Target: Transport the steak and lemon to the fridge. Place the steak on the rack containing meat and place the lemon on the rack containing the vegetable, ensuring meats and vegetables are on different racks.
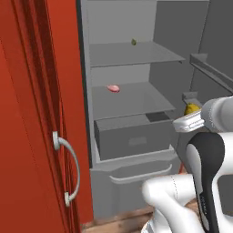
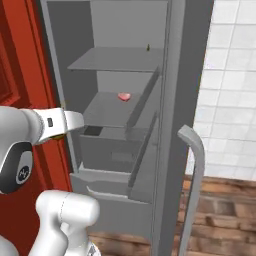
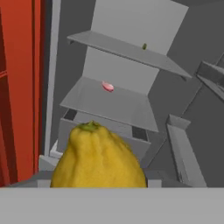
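Observation:
The yellow lemon (image 3: 98, 157) sits close in front of the hand camera, with my gripper (image 1: 189, 113) shut on it; it hides the fingertips. I hold it in front of the open fridge (image 1: 86, 91), at the right, about level with the drawer top. The pink steak (image 1: 113, 88) lies on the middle rack (image 1: 136, 102), toward its back left. A tiny green vegetable (image 1: 134, 42) rests on the top rack (image 1: 136, 55) near the back. The gripper is outside the fridge, below and to the right of both racks.
A grey drawer (image 1: 132, 136) sits under the middle rack. A red cabinet door (image 1: 36, 113) with a grey handle (image 1: 68, 168) stands on the left. The fridge door (image 2: 180, 125) with its handle (image 2: 195, 180) and door shelves (image 1: 209, 68) stands open on the right.

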